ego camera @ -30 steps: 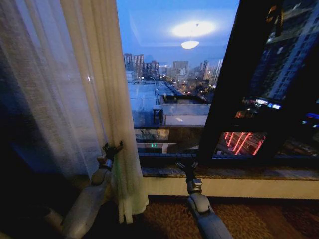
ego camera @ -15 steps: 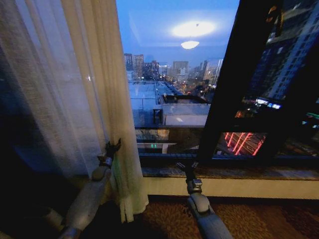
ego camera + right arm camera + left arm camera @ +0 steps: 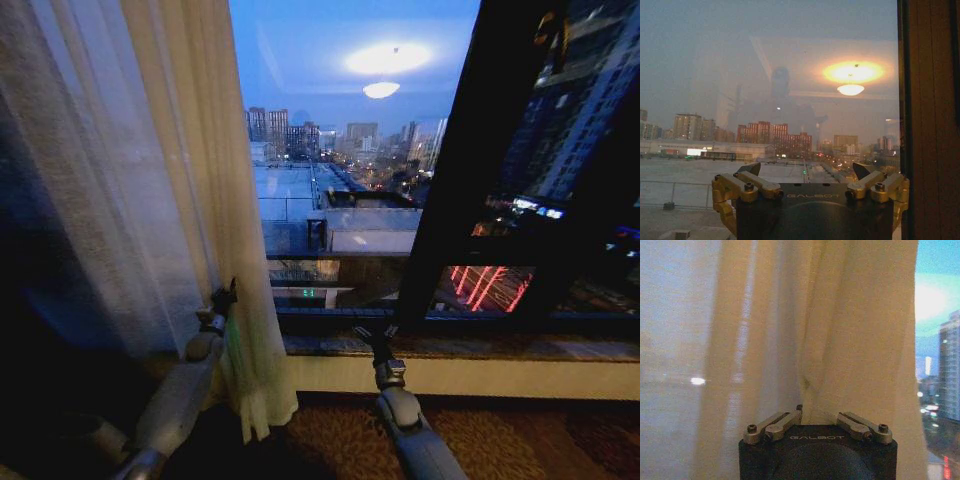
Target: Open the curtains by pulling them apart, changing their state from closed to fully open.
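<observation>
A sheer cream curtain (image 3: 150, 200) hangs bunched at the left of the window, its pleated edge falling to the carpet. My left gripper (image 3: 224, 296) is at that edge, low down, shut on a fold of the fabric; in the left wrist view the curtain (image 3: 860, 340) is pinched between the closed fingers of the left gripper (image 3: 815, 412). My right gripper (image 3: 375, 333) stands open in front of the bare glass just above the sill, holding nothing. The right wrist view shows the right gripper (image 3: 806, 170) with spread fingers facing the city outside.
A stone window sill (image 3: 480, 347) runs along the base of the glass. A dark vertical window frame (image 3: 450, 200) stands right of centre. Patterned carpet (image 3: 340, 440) lies below. The glass reflects a ceiling lamp (image 3: 381, 89).
The left arm has shifted a little to the left, and the curtain's edge has gone slightly left with it. The right arm has not moved.
</observation>
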You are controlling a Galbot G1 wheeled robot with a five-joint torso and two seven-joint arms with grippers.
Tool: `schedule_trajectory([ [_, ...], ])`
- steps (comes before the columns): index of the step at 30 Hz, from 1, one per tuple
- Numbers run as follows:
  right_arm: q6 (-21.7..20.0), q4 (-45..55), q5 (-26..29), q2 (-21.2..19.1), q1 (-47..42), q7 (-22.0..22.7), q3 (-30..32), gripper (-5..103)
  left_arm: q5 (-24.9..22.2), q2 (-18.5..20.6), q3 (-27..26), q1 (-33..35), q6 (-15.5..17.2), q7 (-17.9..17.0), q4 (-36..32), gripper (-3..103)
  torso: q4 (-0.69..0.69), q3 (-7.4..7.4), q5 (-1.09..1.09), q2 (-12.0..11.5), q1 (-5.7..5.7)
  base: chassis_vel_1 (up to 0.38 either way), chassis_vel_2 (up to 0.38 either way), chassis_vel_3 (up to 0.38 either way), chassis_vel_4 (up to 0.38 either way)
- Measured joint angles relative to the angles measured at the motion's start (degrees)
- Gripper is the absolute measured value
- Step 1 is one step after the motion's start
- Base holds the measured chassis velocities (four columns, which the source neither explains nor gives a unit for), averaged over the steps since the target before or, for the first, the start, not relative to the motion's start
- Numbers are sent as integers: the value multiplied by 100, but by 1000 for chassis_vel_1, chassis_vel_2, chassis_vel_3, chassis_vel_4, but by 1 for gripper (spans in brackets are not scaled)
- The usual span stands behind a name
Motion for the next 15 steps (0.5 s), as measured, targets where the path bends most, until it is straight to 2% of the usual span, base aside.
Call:
schedule_trajectory([
  [3, 0, 0, 0, 0, 0, 0, 0, 100, 0, 103, -116, 10, -16, -95, 52, 1, 0, 0, 0, 0, 0, 0, 0, 0, 0],
  [7, 0, 0, 0, 0, 0, 0, 0, 100, -87, 513, -365, -59, -96, -171, 331, 1, 1, 0, -1, 0, 0, 0, 0, 0, 0],
  [12, 0, 0, 0, 0, 0, 0, 0, 100, -262, 865, -492, -7, -127, -221, 362, 1, 2, 0, 0, 0, 0, 0, 0, 0, 0],
  [15, 0, 0, 0, 0, 0, 0, 0, 100, -294, 911, -510, 82, -130, -222, 272, 1, 2, 0, -1, 0, 0, 0, 0, 0, 0],
])
